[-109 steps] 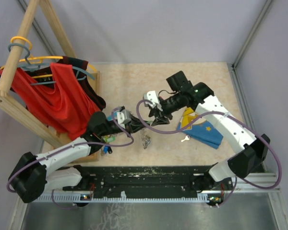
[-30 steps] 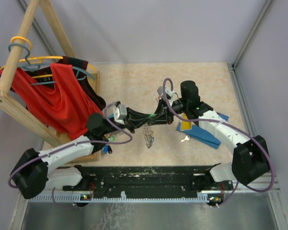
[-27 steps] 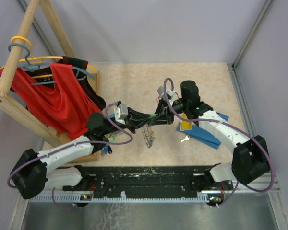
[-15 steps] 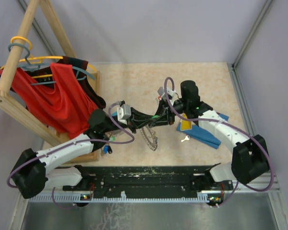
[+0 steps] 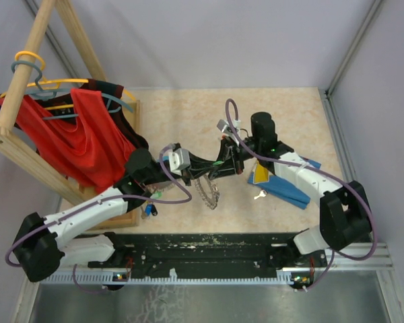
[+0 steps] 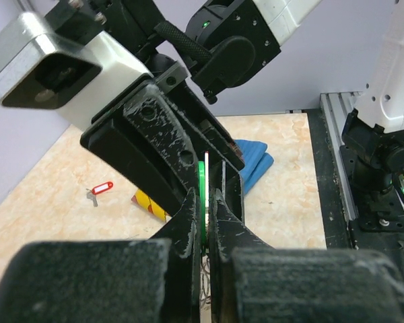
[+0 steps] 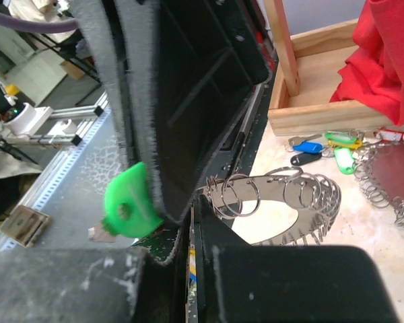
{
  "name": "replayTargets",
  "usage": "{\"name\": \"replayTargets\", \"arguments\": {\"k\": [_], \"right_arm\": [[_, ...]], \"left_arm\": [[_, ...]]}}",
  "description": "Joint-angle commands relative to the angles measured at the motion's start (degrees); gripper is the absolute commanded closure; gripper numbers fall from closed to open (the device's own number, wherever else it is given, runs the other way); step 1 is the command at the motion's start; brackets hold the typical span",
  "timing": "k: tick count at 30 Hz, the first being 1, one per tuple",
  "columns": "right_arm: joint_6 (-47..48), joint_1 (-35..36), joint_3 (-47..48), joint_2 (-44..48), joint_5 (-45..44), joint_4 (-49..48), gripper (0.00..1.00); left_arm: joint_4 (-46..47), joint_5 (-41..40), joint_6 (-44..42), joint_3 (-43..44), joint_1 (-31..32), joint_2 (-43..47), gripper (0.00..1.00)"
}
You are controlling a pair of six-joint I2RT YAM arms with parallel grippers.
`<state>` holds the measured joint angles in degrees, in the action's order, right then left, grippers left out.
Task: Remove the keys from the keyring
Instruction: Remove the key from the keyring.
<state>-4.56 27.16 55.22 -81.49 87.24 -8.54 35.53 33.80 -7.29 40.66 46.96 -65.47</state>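
The keyring (image 5: 207,193), a grey metal ring fringed with small silver loops, hangs below the point where my two grippers meet above the table's middle. My left gripper (image 5: 200,168) comes in from the left and is shut on a green-tagged key (image 6: 202,180); its tag (image 7: 126,202) sticks out past the left finger. From the right, my right gripper (image 5: 222,163) is shut on the keyring's end (image 7: 283,195), where several loops bunch at its jaws (image 7: 194,217). The left gripper (image 6: 203,202) faces the right one tip to tip.
Loose keys with blue (image 7: 308,147), green (image 7: 342,160) and red tags lie by the wooden rack's base (image 5: 131,215). A red-tagged key (image 6: 102,188) lies alone near a folded blue and yellow cloth (image 5: 283,185). The rack with a red garment (image 5: 81,141) fills the left.
The left gripper stayed shut and the right one closed, both still joined. The left arm pushed slightly up and right, the right wrist turned, and the hanging keyring swung and spread out beneath them.
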Motion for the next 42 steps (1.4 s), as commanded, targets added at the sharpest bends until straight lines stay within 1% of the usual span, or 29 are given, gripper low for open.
{"name": "replayTargets", "arguments": {"k": [1,9,16,24,28,35,39,42], "right_arm": [[-6.30,1.06,2.70,-1.72,1.94,-3.67,1.00],[-13.48,1.08,3.00,-3.93,3.11,-7.63,1.00],[-15.28,1.14,3.77,-3.58,4.33,-7.36,1.00],[-17.17,1.10,3.93,-4.36,5.15,-6.59,1.00],[-17.60,1.06,4.02,-4.46,5.68,-6.50,1.00],[-17.67,1.06,4.56,-4.57,6.94,-5.57,1.00],[-14.35,1.08,5.77,-4.46,7.48,-1.02,1.00],[-13.80,1.09,6.08,-4.53,7.21,0.07,1.00]], "left_arm": [[-1.59,-1.23,-4.68,4.06,1.89,0.63,1.00],[-6.42,-3.84,-9.71,5.30,3.28,0.08,1.00],[-8.95,-7.41,-13.24,3.96,3.36,0.93,1.00],[-8.64,-10.58,-14.94,2.22,3.34,2.91,1.00],[-7.86,-11.99,-15.79,0.86,3.25,4.30,1.00],[-7.58,-11.77,-17.66,-0.51,3.23,5.71,1.00],[-7.05,-10.78,-17.72,-0.77,3.25,5.07,1.00],[-5.99,-9.94,-17.12,-0.77,3.24,4.09,1.00]]}}
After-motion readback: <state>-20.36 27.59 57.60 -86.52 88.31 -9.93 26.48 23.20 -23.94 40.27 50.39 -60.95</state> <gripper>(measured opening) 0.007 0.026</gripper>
